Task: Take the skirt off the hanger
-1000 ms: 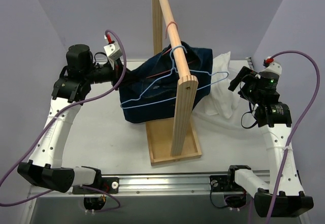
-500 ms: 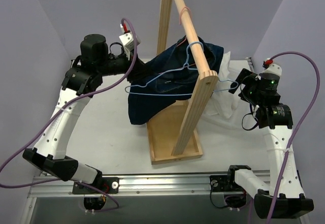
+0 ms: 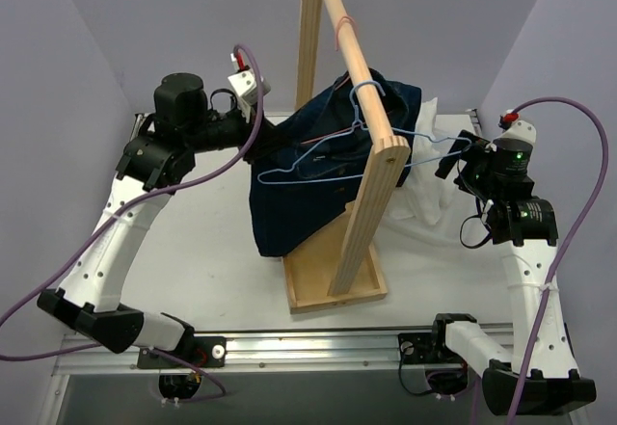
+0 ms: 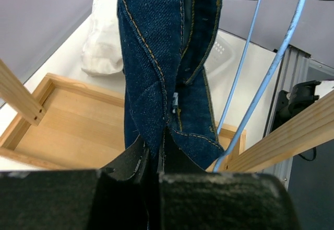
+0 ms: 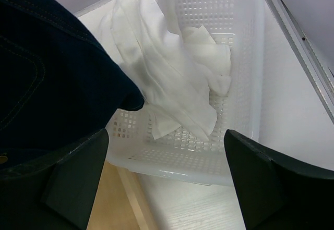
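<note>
Top view: left gripper is clamped shut on the skirt at its upper left edge, left of the wooden rack. Since a second ago the left arm has risen slightly and moved right, toward the rack. The skirt was bunched high near the rack's rail and now hangs long, its hem down near the base's left side. The rack itself looks shifted and leaning compared with before, so the arm's move seems to be shifting it. The pink hanger is still hooked over the rack's rail and still threaded through the skirt, so the skirt is not free yet. Right gripper sits right of the rack near the blue hanger's right tip, jaws apart, holding nothing, barely moved. Left wrist view: black fingers pinch a denim fold, the skirt hangs over the rack base, and the blue hanger wire runs just right of the cloth. Right wrist view: both fingers stand wide apart, dark skirt at left. Beyond the rack base sits a white basket with a white cloth in it. Judgement: removal is mid-way. More movement may tip the rack unless the hanger is steadied.
</note>
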Motion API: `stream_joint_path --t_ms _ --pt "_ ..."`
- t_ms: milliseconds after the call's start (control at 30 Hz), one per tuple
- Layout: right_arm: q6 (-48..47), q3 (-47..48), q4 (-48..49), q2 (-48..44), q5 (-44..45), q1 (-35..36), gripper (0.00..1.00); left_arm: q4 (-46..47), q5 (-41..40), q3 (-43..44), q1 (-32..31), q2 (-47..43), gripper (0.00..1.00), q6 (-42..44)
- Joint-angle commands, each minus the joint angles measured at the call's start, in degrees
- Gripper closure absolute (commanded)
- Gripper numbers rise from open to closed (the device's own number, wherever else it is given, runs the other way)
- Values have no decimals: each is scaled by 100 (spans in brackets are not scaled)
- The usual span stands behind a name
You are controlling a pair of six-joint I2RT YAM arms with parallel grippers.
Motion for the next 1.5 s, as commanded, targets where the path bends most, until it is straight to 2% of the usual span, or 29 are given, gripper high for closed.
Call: stream_joint_path --t_ms 0,33,67,100,167,233,433,667,733,900,1133,1333,1467 --pt "-114 199 -58 -68 70 0 12 1402 252 -555 162 -702 98 -36" --pt "-114 199 -58 -76 61 0 12 2101 435 -827 458 -842 98 -124" --pt "-114 199 -58 -77 70 0 12 2561 759 -1482 601 -1148 98 -229" --pt "-123 216 -58 -77 79 0 12 2957 858 -1750 767 -1238 98 -718" --pt "-166 260 -93 -59 79 0 12 3686 1575 -2111 1232 -1239 98 -1073" --pt "-184 322 -128 -50 122 0 12 4189 1754 -2297 1314 -1265 98 -1337" --pt "-202 357 -146 -15 105 0 12 5077 2168 -2228 1375 -1178 98 -1785" --pt "-220 428 -199 -6 167 0 12 5509 2186 -1806 1384 -950 98 -2260" --pt "-202 436 -199 -6 149 -8 12 5344 2212 -1578 1367 -766 98 -2357" --pt "-176 454 -199 -15 140 0 12 4307 2107 -1147 1218 -457 98 -1875" --pt "-149 708 -295 55 158 0 11 2103 1773 -250 761 254 98 -899" --pt "-132 1402 -489 266 202 0 11 1441 1501 -127 602 571 98 -776" --pt "-53 1938 -481 521 -61 0 13 1352 1544 -469 462 493 98 -573"
